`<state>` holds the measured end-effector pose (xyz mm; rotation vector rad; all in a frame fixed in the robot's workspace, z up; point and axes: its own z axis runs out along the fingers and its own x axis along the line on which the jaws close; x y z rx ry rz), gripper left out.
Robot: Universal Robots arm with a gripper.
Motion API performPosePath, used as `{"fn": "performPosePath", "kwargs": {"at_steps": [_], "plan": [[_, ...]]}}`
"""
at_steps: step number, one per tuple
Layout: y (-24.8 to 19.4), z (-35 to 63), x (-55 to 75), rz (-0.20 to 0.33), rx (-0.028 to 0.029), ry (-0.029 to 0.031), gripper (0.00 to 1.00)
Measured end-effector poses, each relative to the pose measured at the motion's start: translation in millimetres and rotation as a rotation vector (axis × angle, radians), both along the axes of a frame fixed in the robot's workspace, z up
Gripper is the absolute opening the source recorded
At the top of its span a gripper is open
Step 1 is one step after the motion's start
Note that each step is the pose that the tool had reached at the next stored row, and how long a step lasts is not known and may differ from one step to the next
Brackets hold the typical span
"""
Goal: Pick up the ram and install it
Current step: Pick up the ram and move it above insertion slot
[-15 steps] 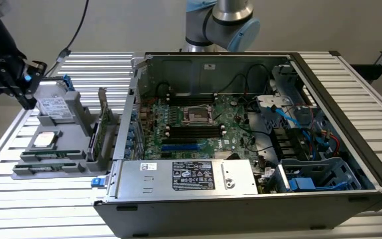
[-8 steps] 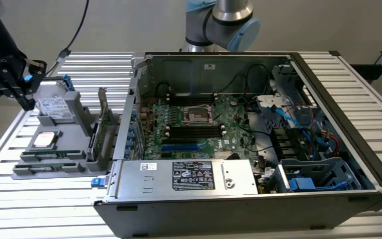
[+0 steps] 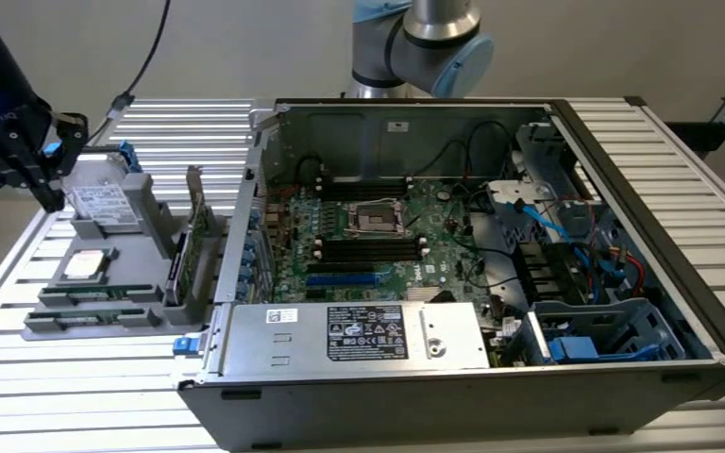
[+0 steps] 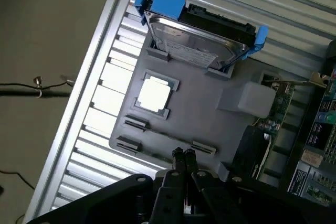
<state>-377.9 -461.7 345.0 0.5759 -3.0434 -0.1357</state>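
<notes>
Evidently the ram [image 3: 90, 294] stood on its long edge in the front holders of the gray fixture [image 4: 205, 114], untouched. It looked light, thin and stiff yet fragile. It seemed best pinched across its upper edge near the middle, clear of chips and contacts, and lifted straight. Farther back in the fixture sat a CPU [image 4: 154, 94] and a hard drive [image 4: 197, 40], with a green expansion card [image 3: 193, 236] upright alongside. The tool [image 4: 184, 153] hovered above the fixture, fingertips pressed together on nothing. The open computer case [image 3: 400, 411] sat on the bench [image 3: 35, 396] toward the exterior view's right.
</notes>
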Motion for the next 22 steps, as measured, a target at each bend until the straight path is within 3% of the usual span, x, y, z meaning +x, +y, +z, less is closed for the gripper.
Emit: {"fn": "performPosePath", "kwargs": {"at_steps": [22], "plan": [[0.0,-17.4,0.0,0.400,0.0001,0.0018,0.10]]}}
